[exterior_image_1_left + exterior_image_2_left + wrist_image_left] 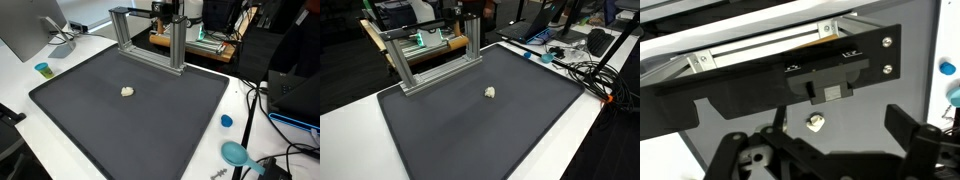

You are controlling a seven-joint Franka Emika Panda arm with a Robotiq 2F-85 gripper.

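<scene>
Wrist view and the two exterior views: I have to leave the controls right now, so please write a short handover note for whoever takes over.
Jaws: open and empty, low in the wrist view, apart from everything.
Things: the small whitish lump lies alone on the dark mat, near its middle. The metal frame stands at the mat's far edge. In the wrist view the lump shows between the fingers, below the frame's black plate.
Done: nothing that shows; the lump is untouched.
Left: probably the whole approach to the lump and closing on it.
</scene>
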